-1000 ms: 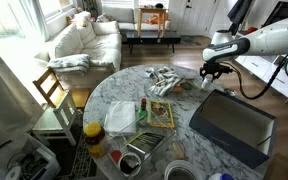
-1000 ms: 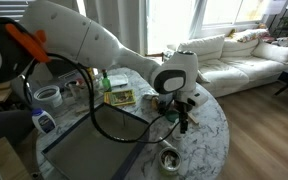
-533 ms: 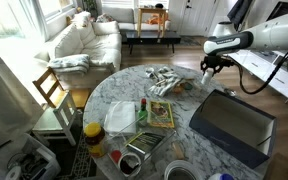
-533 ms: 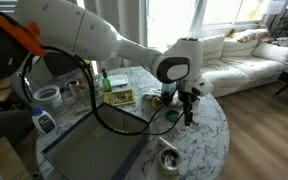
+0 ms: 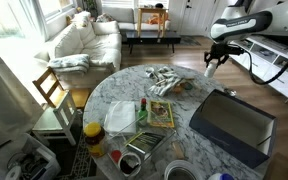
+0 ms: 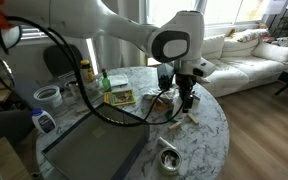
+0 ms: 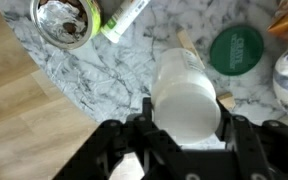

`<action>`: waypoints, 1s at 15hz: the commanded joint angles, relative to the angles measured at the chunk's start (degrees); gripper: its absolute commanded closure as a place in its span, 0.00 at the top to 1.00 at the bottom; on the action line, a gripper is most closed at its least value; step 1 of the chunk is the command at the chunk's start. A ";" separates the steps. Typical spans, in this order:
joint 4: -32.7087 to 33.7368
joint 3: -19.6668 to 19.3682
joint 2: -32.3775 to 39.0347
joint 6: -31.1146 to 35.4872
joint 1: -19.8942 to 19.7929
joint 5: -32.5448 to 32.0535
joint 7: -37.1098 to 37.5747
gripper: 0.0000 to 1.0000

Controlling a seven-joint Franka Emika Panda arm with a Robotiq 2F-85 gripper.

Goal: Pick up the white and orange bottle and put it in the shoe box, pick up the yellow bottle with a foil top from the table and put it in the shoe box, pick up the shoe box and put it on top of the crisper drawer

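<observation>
My gripper (image 5: 209, 68) is shut on the white and orange bottle (image 7: 184, 88) and holds it in the air above the far edge of the round marble table (image 5: 184, 110). It also shows in an exterior view (image 6: 188, 100). In the wrist view the white bottle body fills the space between the fingers (image 7: 134, 130). The dark grey-blue shoe box (image 5: 232, 125) lies open on the table, also in an exterior view (image 6: 94, 150). The translucent crisper drawer (image 5: 122, 117) sits mid-table. A small green bottle (image 5: 142, 106) with a red cap stands beside it.
A yellow jar with a yellow lid (image 5: 93, 135) and a shiny metal tray (image 5: 142, 150) stand near the table's front. A metal bowl (image 7: 64, 20), a green lid (image 7: 236, 50) and a crumpled cloth (image 5: 166, 80) lie below the gripper. A sofa (image 5: 84, 40) stands behind.
The gripper has risen from the table surface with the white and orange bottle in it and has moved a little away from the table's middle.
</observation>
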 commanded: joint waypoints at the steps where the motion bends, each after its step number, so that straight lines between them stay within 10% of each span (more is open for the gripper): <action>1: -12.33 3.09 -9.80 -1.54 0.31 1.42 -9.02 0.32; 9: -31.72 6.98 -21.08 -6.54 2.09 1.04 -25.57 0.32; 15: -34.63 7.25 -25.29 -17.26 2.37 1.43 -36.02 0.32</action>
